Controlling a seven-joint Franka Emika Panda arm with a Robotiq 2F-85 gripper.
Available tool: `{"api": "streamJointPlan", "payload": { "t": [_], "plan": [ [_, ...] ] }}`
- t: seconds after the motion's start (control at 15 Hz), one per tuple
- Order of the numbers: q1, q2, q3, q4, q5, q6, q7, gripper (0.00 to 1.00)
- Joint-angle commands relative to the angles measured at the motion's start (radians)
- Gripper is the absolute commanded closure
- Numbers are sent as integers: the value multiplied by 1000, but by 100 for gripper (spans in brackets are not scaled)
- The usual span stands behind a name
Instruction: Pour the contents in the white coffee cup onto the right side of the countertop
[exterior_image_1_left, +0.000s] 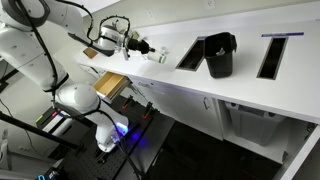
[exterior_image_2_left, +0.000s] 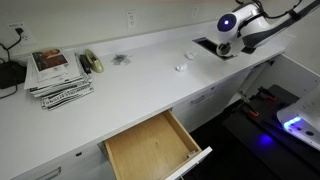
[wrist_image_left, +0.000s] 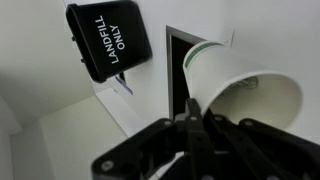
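Note:
My gripper (wrist_image_left: 190, 118) is shut on the rim of the white coffee cup (wrist_image_left: 235, 80), which has a green band near its base. The cup lies tilted on its side with its mouth facing the camera. I can make out something small and grey inside it. In both exterior views the gripper (exterior_image_1_left: 138, 44) (exterior_image_2_left: 225, 46) holds the cup just above the white countertop (exterior_image_1_left: 165, 72) (exterior_image_2_left: 140, 85), beside a dark slot opening (wrist_image_left: 180, 62). A few tiny pale bits (exterior_image_2_left: 182, 68) lie on the counter a short way from the gripper.
A black bin (wrist_image_left: 110, 40) (exterior_image_1_left: 220, 55) marked LANDFILL ONLY stands between the two slots (exterior_image_1_left: 190, 52) (exterior_image_1_left: 272, 55). A wooden drawer (exterior_image_2_left: 150, 145) (exterior_image_1_left: 110, 83) stands open below the counter. A stack of magazines (exterior_image_2_left: 58, 75) and a small grey heap (exterior_image_2_left: 120, 60) lie farther along.

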Motion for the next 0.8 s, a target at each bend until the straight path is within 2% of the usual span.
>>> {"api": "streamJointPlan", "payload": {
  "t": [0.0, 0.07, 0.33, 0.6, 0.73],
  "plan": [
    [-8, 2, 9, 4, 1, -3, -1, 96],
    [-8, 1, 9, 6, 2, -4, -2, 99],
    [46, 54, 58, 58, -3, -221, 4, 99],
    [92, 153, 100, 135, -8, -401, 1, 99],
    [105, 216, 102, 177, -17, -449, 4, 99]
  ]
}}
